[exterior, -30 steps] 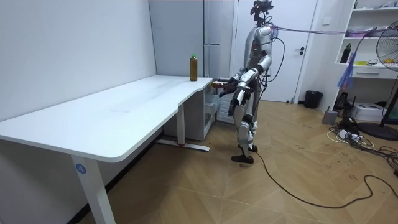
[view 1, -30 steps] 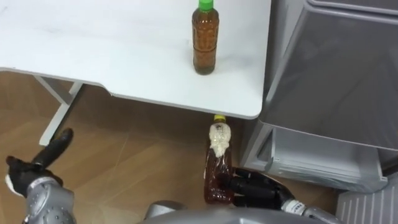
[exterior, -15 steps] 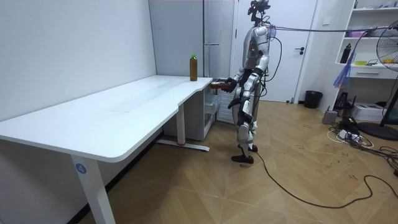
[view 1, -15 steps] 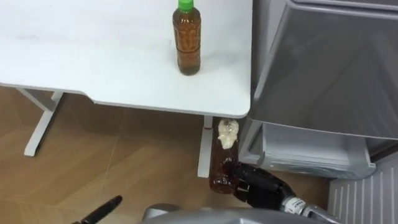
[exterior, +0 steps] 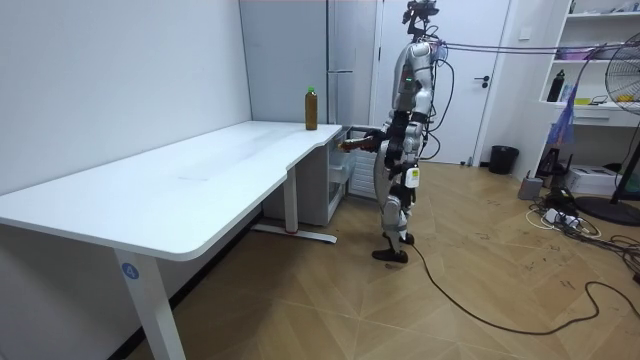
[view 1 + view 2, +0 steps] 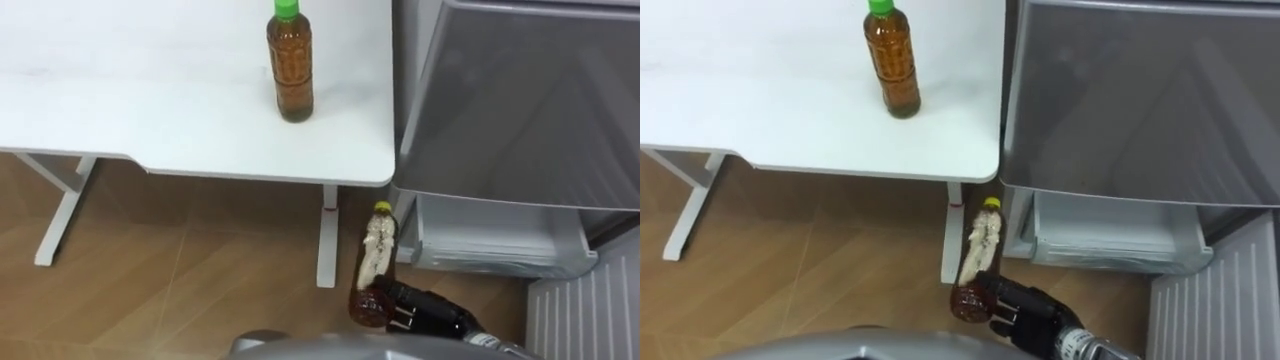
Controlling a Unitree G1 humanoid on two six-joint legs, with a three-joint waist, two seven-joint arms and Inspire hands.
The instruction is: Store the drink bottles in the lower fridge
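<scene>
Carry step | my right hand (image 6: 425, 312) clamped on yellow-capped brown plastic bottle (image 6: 375, 262) | next: reach forward into open pale-grey fridge drawer (image 6: 485, 262)

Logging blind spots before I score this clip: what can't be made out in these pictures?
- Lower fridge compartment: its back is hidden under the grey fridge panel above it, eye views.
- Yellow-capped bottle: part of its lower end is covered by the right hand gripping it, eye views.
- Left hand: too small in the room view to read.
</scene>
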